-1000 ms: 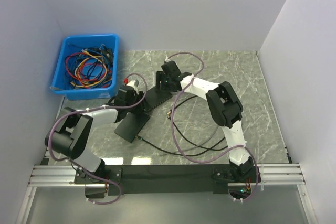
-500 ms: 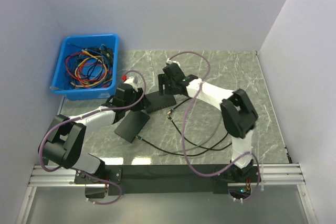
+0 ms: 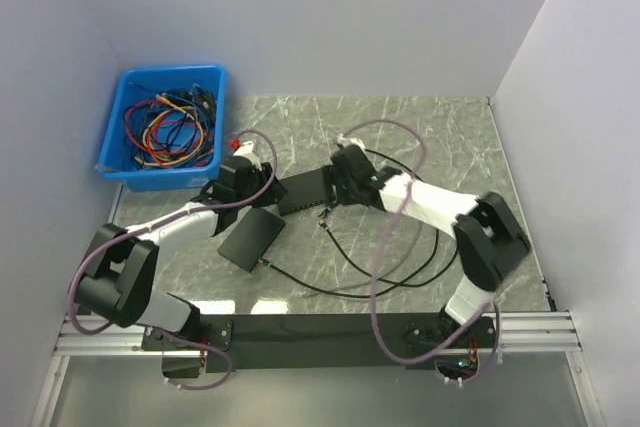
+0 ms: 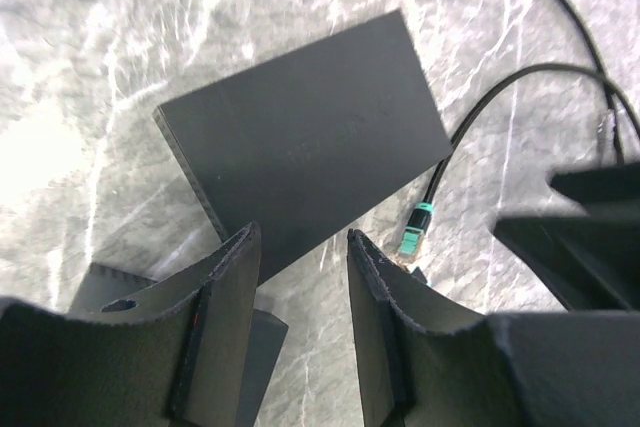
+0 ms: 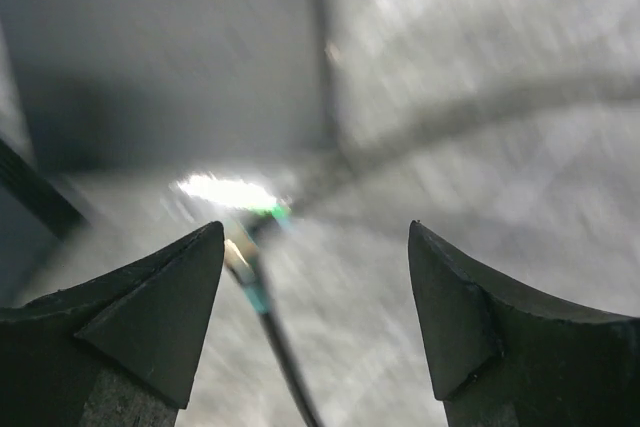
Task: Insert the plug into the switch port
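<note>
The marble table point(image 3: 400, 137) carries everything. The blue bin point(image 3: 170, 71) of coloured leads sits beyond the left claw point(image 3: 243, 173), off to its left and well apart from it. On the near side of that claw, toward the arm bases, a flat black slab point(image 3: 250, 237) lies on the stone. In the left wrist view one corner of the slab shows through the gap between the fingers point(image 4: 385, 327).

The switch point(image 3: 305, 192), a long black box, lies between the two claws. Its left end is just beside the left claw and its right end just beside the right claw point(image 3: 345, 175).

A black cable point(image 3: 338, 252) loops over the table on the near side of the right claw.

The left claw's fingers stand partway apart. A dark piece shows low between them, but it lies on the table below and they hold nothing.

The right claw's fingers are spread wide with nothing between them.

The plug point(image 4: 418, 227), with a green boot, lies flat on the table outside the left claw's gap, just beside its right finger. In the blurred right wrist view it sits under the right claw's gap, nearer the left finger, close to the switch's corner and not in it.
</note>
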`<move>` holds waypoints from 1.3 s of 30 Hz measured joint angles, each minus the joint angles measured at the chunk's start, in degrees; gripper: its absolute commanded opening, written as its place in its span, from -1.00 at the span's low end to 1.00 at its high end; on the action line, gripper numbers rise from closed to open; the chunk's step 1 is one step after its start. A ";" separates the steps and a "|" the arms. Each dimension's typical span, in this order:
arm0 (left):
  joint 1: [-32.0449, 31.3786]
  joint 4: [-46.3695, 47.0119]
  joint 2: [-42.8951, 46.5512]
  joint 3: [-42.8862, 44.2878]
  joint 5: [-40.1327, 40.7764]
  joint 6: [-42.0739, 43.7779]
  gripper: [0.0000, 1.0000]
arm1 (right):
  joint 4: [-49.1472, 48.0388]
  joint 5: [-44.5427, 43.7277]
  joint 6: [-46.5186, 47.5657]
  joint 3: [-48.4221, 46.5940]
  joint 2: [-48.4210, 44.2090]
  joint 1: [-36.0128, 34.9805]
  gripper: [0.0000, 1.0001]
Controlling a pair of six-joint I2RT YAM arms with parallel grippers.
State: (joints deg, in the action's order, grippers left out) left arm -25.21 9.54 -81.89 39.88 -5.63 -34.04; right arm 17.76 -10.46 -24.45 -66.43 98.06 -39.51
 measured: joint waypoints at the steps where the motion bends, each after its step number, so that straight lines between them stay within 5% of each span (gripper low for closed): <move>1: 0.00 -0.22 0.68 0.00 0.42 0.20 -0.08 | 0.57 -0.50 -0.15 2.99 -2.67 0.00 0.61; 7: 0.00 -0.81 6.47 -0.02 1.66 0.42 -0.07 | 1.03 -1.88 -0.72 15.37 -24.44 0.00 0.59; 11: 0.00 -0.90 10.25 -0.42 2.97 0.61 -0.07 | -0.11 0.98 0.09 17.22 -29.81 -1.09 0.57; 26: 0.00 -3.45 17.57 -2.75 4.70 1.99 -0.05 | 0.74 0.90 -2.60 19.45 -15.06 -15.21 0.54; 39: 0.39 -4.48 18.75 -4.33 5.07 2.19 -0.05 | 1.68 -7.15 -4.44 10.88 -1.95 -16.76 0.24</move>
State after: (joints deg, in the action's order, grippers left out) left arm -24.82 5.06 -63.13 35.55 -0.56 -31.86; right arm 19.44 -17.61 -28.88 -55.55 96.12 -56.27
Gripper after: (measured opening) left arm 0.475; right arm 0.673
